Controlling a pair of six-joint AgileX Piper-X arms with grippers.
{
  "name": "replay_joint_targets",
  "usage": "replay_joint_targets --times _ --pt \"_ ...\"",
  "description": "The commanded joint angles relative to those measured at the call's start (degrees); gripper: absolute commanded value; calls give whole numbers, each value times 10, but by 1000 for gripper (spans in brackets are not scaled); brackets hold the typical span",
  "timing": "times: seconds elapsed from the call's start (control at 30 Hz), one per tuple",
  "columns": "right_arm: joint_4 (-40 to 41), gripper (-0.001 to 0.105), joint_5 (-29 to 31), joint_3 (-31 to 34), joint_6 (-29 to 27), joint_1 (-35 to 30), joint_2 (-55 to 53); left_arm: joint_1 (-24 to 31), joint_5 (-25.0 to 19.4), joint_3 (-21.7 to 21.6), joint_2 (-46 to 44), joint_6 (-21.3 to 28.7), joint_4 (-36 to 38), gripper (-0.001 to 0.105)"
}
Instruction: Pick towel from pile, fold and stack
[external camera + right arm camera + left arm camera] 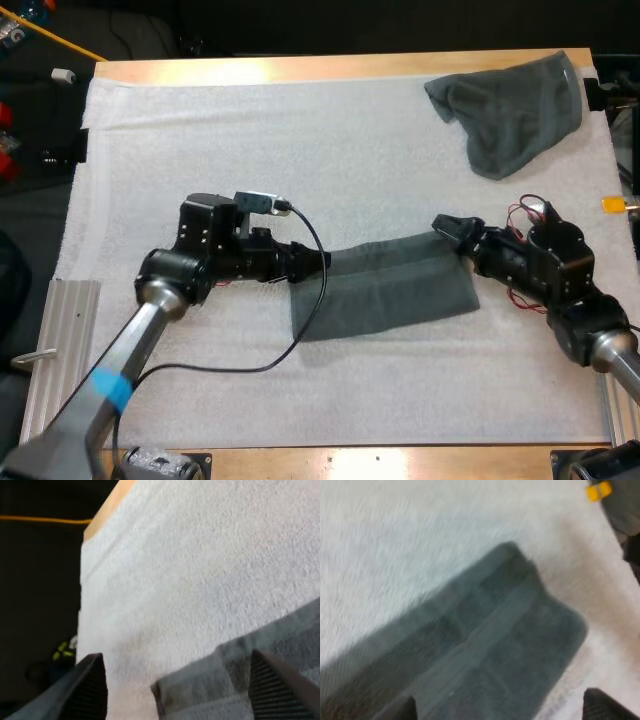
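Left end effector (314, 262), well above the far-left corner of the flat towel (385, 290), has its fingers (602, 706) set wide apart, w/ cloth lying under the gap and nothing pinched. Right end effector (447, 226) sits above the same towel's far-right corner, its fingers (89, 686) also spread wide. The corner lies well below them and isn't squeezed.

Task status, by the look of things: one dark grey-green towel is out of the pile and spread on the white mat (250, 130) mid-surface as a long strip. A seam running lengthwise in the left wrist view suggests at least one fold is in, though that can't be confirmed. Approx. halfway on this piece. What's left is prob. a grip at each end, another fold to shorten it, then a spot to start a stack, since none is seen yet.

Crumpled towel (515, 105) lies bunched at the mat's far-right corner, well apart from both arms and untouched. It looks like the next one for the fold-and-stack routine.
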Motion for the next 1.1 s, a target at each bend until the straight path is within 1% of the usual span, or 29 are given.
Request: replay_joint_targets --times 0.0,0.03,0.1,0.13,0.17,0.2,0.23,0.3,0.33,0.4,0.5,0.53,0.6,0.7,0.8,0.87,0.93,1.0,1.07 --pt "28 60 -6 -11 -29 1 -15 -1 -12 -4 -16 4 6 65" --pt "49 60 -4 -14 -39 1 -22 -1 -13 -4 -26 6 10 65" --pt "138 60 5 -36 -98 0 -45 -1 -28 -4 -60 9 34 65" --pt "155 60 8 -43 -115 0 -49 -1 -31 -4 -67 11 43 65" --pt "191 61 12 -53 -137 0 -58 -1 -36 -4 -84 11 57 65" --pt "232 65 18 -67 -163 0 -67 -1 -39 -4 -99 11 71 65" --pt "255 66 20 -74 -177 0 -72 -1 -42 -4 -111 9 80 65" --pt "336 71 30 -104 -226 0 -84 -1 -50 -4 -143 5 117 65" --pt "356 72 32 -110 -234 0 -88 -1 -52 -4 -153 6 124 65" --pt "424 71 45 -138 -272 0 -96 -1 -63 -4 -190 -11 161 65" --pt "505 71 57 -176 -303 0 -98 -1 -71 -4 -232 -27 202 65" --pt "521 71 57 -184 -311 0 -98 -1 -75 -4 -245 -33 213 65" --pt "575 71 57 -208 -329 0 -98 -1 -88 -4 -278 -46 249 65" --pt "630 71 57 -229 -339 0 -99 -1 -106 -4 -320 -50 305 65" --pt "660 71 58 -242 -357 0 -99 -1 -108 -4 -358 -62 348 65" --pt "663 71 62 -242 -358 0 -99 -1 -108 -4 -385 -70 362 65" --pt "662 71 83 -242 -359 0 -98 -1 -108 -4 -406 -81 366 65" --pt "651 71 101 -242 -363 -2 -93 -1 -108 -4 -429 -105 362 65" --pt "641 71 103 -242 -367 -9 -85 -1 -108 -4 -439 -122 360 65"
